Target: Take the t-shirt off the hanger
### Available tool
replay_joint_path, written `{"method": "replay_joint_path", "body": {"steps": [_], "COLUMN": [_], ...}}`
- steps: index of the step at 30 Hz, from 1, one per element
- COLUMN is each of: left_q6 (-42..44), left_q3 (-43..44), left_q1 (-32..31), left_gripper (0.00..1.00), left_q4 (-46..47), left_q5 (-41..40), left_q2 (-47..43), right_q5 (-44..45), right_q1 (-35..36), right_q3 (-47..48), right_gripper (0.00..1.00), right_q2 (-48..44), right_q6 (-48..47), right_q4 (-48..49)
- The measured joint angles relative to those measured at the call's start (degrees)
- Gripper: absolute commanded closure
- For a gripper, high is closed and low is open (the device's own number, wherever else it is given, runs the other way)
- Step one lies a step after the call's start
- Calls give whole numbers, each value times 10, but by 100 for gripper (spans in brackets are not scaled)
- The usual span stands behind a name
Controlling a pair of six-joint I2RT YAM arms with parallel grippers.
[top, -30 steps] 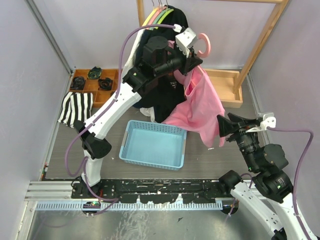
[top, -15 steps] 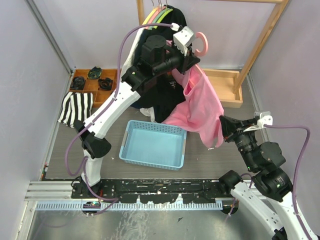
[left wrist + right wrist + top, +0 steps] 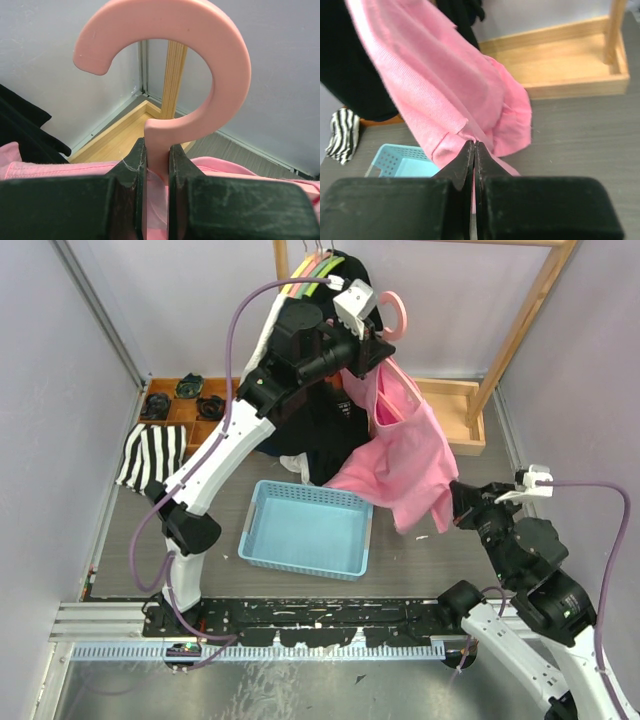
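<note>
Your right gripper (image 3: 474, 146) has just snapped shut on the hem of the pink t-shirt (image 3: 405, 465), seemingly a thin fold. Your left gripper (image 3: 156, 152) clamps the hanger (image 3: 220, 60) neck, raised higher, with the shirt stretched between, ready to pull.

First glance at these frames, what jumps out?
The pink t-shirt stretched across mid-scene, hanging from the pink hanger that the left gripper clamps by its neck, up near the wooden rack. The right gripper is shut on the shirt's lower edge at the right, beside the light blue basket.
</note>
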Motion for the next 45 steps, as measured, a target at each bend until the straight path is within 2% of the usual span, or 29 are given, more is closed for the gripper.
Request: {"method": "replay_joint_path", "body": {"steps": [4,6,7,8,10,11,15,18,27,29,31,34,37,39,45], "left_q6": [-12,-16,-17,-19,-23,-25,-28,-28,-27,-27,-27,-27,-27,-27,-28], "left_q3": [0,0,0,0,0,0,-5,-14,-43,-44,-47,-52,-53,-53,-53], "left_q1": [4,5,6,6,6,6,6,6,7,7,7,7,7,7,7], "left_gripper": [100,100,100,100,100,100,100,100,100,100,100,100,100,100,100], "left_q4": [7,11,11,12,15,16,22,28,35,36,36,37,37,37,39], "left_q5": [0,0,1,1,3,3,7,8,25,31,37,41,45,46,39], "left_q2": [0,0,0,0,0,0,-2,-5,-24,-26,-27,-30,-30,-30,-30], "right_q5": [45,56,58,58,56,53,37,20,-45,-56,-65,-75,-80,-82,-51], "right_q1": [0,0,0,0,0,0,0,0,0,0,0,0,0,0,0], "right_q3": [49,59,59,57,52,49,45,45,45,45,44,43,36,31,8], "right_gripper": [96,86,75,70,57,54,48,47,42,45,53,78,94,99,99], "right_q2": [55,84,91,93,81,69,-2,-40,-19,-9,0,9,10,10,-1], "right_q6": [40,49,50,50,46,41,18,-4,-50,-56,-63,-70,-76,-76,-37], "right_q4": [-66,-82,-88,-94,-97,-96,-85,-62,-15,-6,6,22,30,32,20]}}
